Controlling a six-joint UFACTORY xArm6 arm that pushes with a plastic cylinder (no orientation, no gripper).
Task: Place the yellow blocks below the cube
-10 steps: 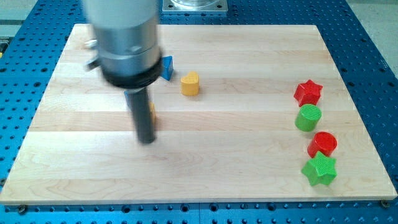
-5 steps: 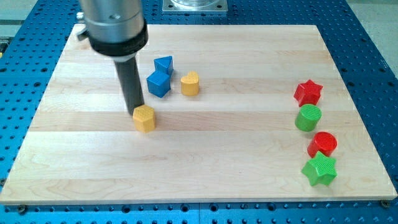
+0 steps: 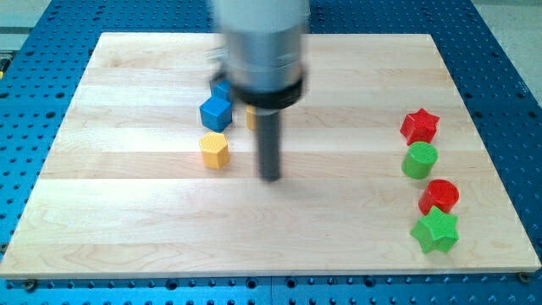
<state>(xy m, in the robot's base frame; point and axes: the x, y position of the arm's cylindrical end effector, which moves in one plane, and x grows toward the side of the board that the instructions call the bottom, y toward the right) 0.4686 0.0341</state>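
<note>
We are viewing the pale wooden board point(image 3: 356, 246) lying on the blue perforated table point(image 3: 517, 85), with the arm's blurred grey housing point(image 3: 261, 51) crossing the upper middle of the view. The rig is carrying no jaws at all, so nothing is being held; it is ending in a straight dark rod, and our tip point(image 3: 270, 177) is resting on bare wood, near the yellow hexagonal block point(image 3: 215, 150) on its right side and apart from it.

We are judging the task as roughly half done. The yellow hexagonal block is sitting just below the blue cube point(image 3: 215, 113), close to it but not touching, which is already answering to "below the cube". The second yellow block point(image 3: 251, 118) is lying to the right of the cube at about the cube's own level, and the housing and rod are hiding most of it, so we cannot tell its shape; by our reading it is waiting to be brought down beside the first. A further blue block point(image 3: 221, 88) is showing only as a sliver above the cube, its shape unreadable.

The yellow hexagonal block is appearing as a small, flat-topped, ribbed plastic prism, standing upright.

At the view's right, well apart from the work, a red star block point(image 3: 419, 125), a green cylinder point(image 3: 419, 160), a red cylinder point(image 3: 440, 196) and a green star block point(image 3: 435, 230) are forming a column.
</note>
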